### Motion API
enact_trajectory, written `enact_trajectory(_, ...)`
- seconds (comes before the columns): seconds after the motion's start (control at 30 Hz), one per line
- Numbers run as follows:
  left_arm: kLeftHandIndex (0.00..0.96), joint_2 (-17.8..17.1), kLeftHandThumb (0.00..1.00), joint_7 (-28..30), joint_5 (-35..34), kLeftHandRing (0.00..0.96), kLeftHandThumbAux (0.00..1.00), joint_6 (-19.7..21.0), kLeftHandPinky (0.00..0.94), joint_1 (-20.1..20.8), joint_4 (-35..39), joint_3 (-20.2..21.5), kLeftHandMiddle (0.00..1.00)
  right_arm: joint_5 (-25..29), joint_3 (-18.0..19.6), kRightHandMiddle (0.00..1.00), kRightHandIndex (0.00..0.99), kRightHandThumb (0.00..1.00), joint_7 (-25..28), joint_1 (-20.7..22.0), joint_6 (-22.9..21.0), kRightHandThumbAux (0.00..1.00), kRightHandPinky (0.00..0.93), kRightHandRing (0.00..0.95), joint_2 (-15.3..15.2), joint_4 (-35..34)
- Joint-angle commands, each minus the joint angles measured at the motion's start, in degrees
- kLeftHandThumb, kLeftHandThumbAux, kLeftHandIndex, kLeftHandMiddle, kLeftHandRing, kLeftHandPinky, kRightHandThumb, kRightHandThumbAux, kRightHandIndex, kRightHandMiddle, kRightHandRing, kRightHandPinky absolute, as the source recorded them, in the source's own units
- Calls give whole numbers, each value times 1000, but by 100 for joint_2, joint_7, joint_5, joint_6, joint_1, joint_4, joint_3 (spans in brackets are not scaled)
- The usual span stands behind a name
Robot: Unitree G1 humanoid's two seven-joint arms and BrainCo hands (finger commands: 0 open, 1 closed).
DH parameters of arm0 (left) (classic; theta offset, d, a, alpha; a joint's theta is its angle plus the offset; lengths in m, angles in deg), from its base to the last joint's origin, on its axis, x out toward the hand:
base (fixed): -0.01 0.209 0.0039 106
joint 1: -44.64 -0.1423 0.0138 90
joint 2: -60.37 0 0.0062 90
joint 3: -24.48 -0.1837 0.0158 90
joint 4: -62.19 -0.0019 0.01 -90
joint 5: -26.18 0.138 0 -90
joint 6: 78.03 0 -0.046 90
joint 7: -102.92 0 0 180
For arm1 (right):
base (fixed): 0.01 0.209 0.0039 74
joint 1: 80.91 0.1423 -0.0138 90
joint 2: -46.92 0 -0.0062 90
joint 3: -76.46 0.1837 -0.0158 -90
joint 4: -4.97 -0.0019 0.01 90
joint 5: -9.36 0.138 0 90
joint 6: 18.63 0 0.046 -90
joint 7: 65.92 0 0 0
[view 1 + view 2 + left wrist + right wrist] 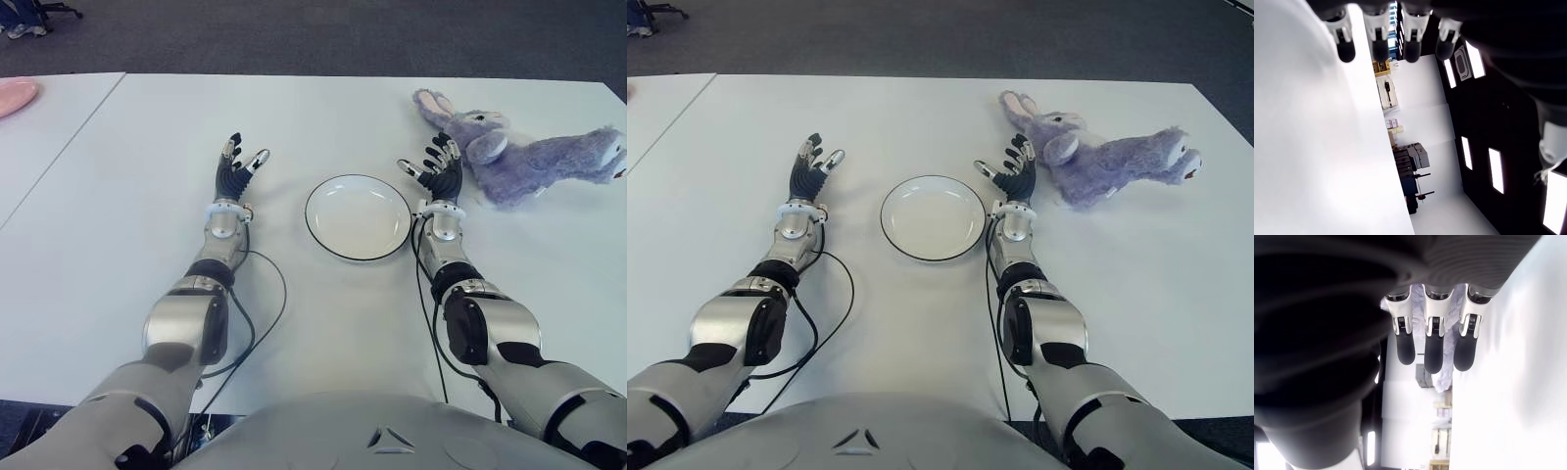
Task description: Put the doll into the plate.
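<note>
A purple plush rabbit doll (534, 157) lies on its side at the far right of the white table (323, 117), ears pointing left. A white plate (358, 215) with a dark rim sits empty at the table's middle. My right hand (436, 168) stands between the plate and the doll, fingers spread and holding nothing, its fingertips close to the doll's head. The right wrist view shows its straight fingers (1432, 345) with purple fur just behind them. My left hand (238, 166) shows left of the plate, fingers spread, holding nothing.
A second white table (39, 157) adjoins on the left, with a pink object (15, 95) at its far edge. Black cables (260, 313) trail from both forearms across the near table. Dark carpet lies beyond the far edge.
</note>
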Motion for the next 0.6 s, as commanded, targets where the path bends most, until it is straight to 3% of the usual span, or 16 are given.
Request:
enact_trajectory(0.03,47,382,0,-61,90,55,500,857,43,-1022,-692,-79,75,4,3,169,140,10,54,-1233,-697,935,242,194,245,817)
enact_trajectory(0.33,45,376,0,-27,70,54,507,861,38,-1024,-691,-61,75,37,30,169,145,26,85,-1165,-738,932,261,200,264,809)
enact_trajectory(0.6,48,361,0,-14,68,54,509,896,39,-1020,-688,-59,76,-33,-56,171,149,83,-22,-783,-681,880,247,200,242,738)
